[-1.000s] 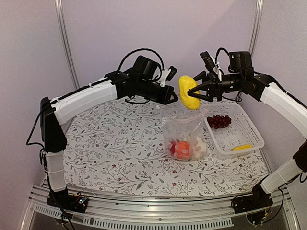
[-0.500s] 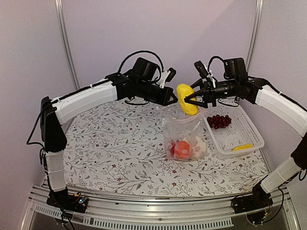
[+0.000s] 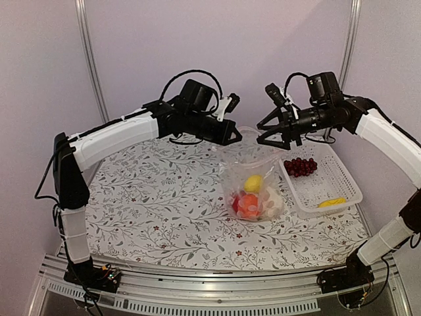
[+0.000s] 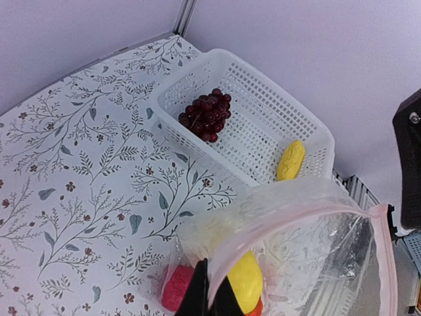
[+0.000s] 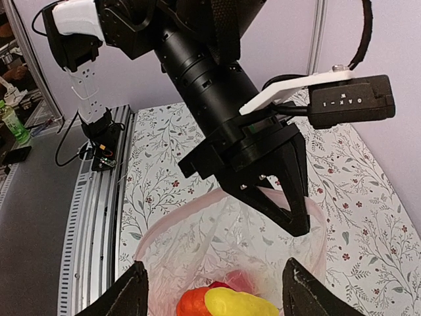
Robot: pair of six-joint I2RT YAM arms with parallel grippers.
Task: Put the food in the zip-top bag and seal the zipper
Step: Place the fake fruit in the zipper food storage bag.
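The left gripper (image 3: 235,136) is seen clamped shut on the rim of the zip-top bag (image 3: 253,164), which is held upright with its mouth spread wide just beneath the fingertips. The pinkish zipper (image 4: 388,263) along that mouth is not pressed together. Facing it across the opening, the right gripper (image 3: 260,133) is held above the bag with its jaws spread apart and nothing between them. Directly below it, inside the bag, the yellow lemon-like piece (image 3: 253,183) is seen resting on the orange round piece (image 3: 248,206). The red pepper (image 3: 235,203) is found on the side toward the left gripper, and what appears to be the white cauliflower (image 3: 275,203) on the opposite side, blurred by crinkled plastic. The bag's bottom is rested on the floral tabletop (image 3: 151,204). Farther out, past the right gripper's side of the bag, the white mesh basket (image 3: 332,178) is set on the tabletop. The dark red grape bunch (image 3: 300,166) is held in the end nearer that gripper, and the yellow banana (image 3: 331,202) in the end farther from it.
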